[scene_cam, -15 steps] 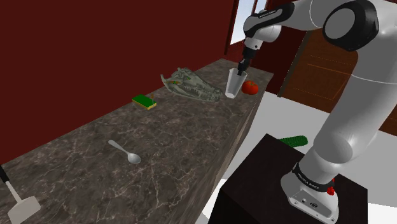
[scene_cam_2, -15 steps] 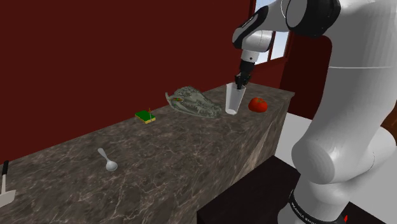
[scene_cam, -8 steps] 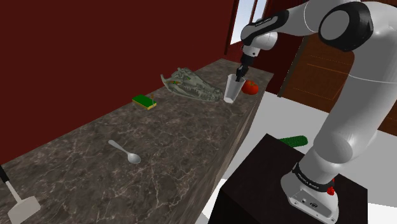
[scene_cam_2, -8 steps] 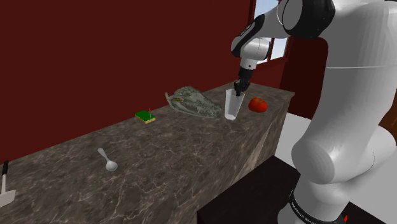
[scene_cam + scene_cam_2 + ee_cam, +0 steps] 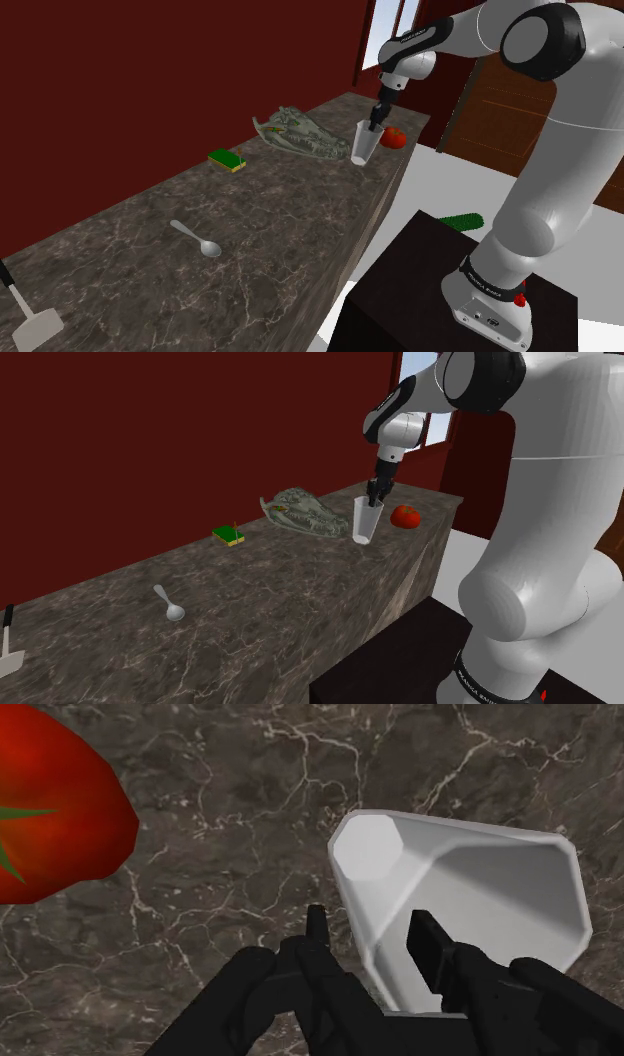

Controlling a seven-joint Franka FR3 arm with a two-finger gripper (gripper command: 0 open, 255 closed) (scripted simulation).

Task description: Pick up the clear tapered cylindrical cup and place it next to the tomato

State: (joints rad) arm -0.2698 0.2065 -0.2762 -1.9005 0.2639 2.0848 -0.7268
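Cup (image 5: pixel 362 148), tilted at the counter's (image 5: pixel 250 230) far end, had its wall between the gripper's (image 5: pixel 371 924) open fingers. Front to back lay a spoon (image 5: pixel 198 240), a green sponge (image 5: pixel 227 159), a grey-green heap (image 5: pixel 300 132) beside the cup, and the tomato (image 5: pixel 395 137) just beyond.

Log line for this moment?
gripper: partly open, a finger on each side of cup wall | cup: slightly tilted, beside tomato, not touching it | surface: marbled counter

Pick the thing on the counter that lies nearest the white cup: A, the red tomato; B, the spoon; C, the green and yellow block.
A: the tomato sits just beside the cup, while the spoon and the block lie much farther along the counter.
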